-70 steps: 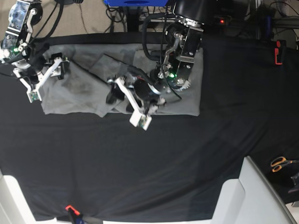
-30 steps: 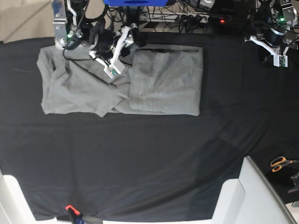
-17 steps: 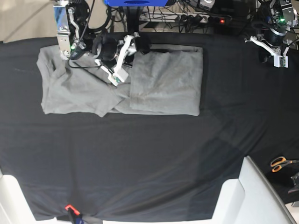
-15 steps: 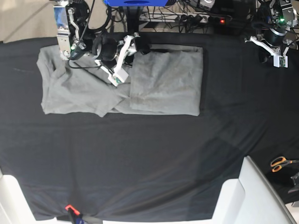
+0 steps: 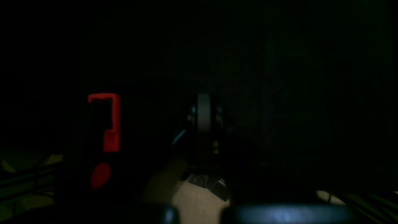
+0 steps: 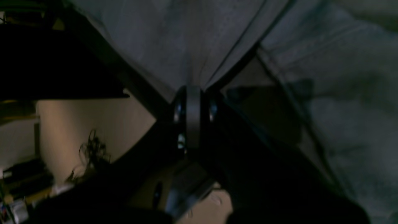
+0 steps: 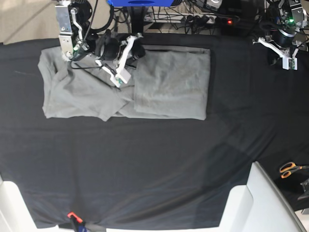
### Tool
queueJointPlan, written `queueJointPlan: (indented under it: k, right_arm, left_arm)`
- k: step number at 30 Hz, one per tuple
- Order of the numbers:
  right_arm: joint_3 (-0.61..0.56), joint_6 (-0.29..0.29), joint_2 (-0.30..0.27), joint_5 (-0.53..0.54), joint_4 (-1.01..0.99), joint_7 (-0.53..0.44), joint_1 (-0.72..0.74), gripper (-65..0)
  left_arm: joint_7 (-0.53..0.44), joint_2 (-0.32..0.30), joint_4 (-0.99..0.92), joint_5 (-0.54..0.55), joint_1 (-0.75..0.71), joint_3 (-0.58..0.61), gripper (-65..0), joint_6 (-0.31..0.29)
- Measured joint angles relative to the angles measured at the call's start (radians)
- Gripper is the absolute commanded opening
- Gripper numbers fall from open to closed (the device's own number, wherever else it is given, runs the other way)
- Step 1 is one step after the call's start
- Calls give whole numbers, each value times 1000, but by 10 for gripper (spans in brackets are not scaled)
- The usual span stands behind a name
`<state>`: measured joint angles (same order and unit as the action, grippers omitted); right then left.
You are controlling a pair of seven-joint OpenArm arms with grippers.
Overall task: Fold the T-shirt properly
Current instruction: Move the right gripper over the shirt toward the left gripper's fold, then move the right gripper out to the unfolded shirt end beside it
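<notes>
Lying half-folded at the bench's (image 7: 145, 164) far edge, the T-shirt (image 7: 169, 84) has one side squared; the right gripper (image 7: 136, 50) pinches its top hem, the left gripper (image 7: 280, 48) idles pressed together.

A table draped in a black cloth (image 7: 145, 164) fills most of the base view. The grey T-shirt (image 7: 159, 87) lies directly on the cloth toward the far edge, spread flat in part, with its right portion folded into a neat rectangle and its left portion rumpled in overlapping flaps. At the near right corner a white panel (image 7: 260, 203) overlaps the cloth's edge. Orange-handled scissors (image 7: 289, 169) lie at the far right, probably off the cloth. A small red clamp (image 7: 72, 216) grips the near edge.
</notes>
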<state>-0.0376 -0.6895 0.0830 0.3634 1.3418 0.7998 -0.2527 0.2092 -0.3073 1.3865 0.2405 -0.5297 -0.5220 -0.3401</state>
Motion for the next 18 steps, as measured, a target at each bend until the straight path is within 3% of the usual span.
queueJointPlan:
  k: [9, 12, 18]
  right_arm:
    - [0, 0, -14, -3, 76, 16, -30, -638]
    - [0, 53, -19, -4, 81, 16, -27, -638]
    - [0, 80, -16, -3, 82, 21, -28, -627]
  left_arm:
    - [-3, 0, -35, 0, 13, 0, -650, 0]
    - [-4, 0, -35, 0, 15, 0, -650, 0]
    - [-4, 0, -35, 0, 16, 0, -650, 0]
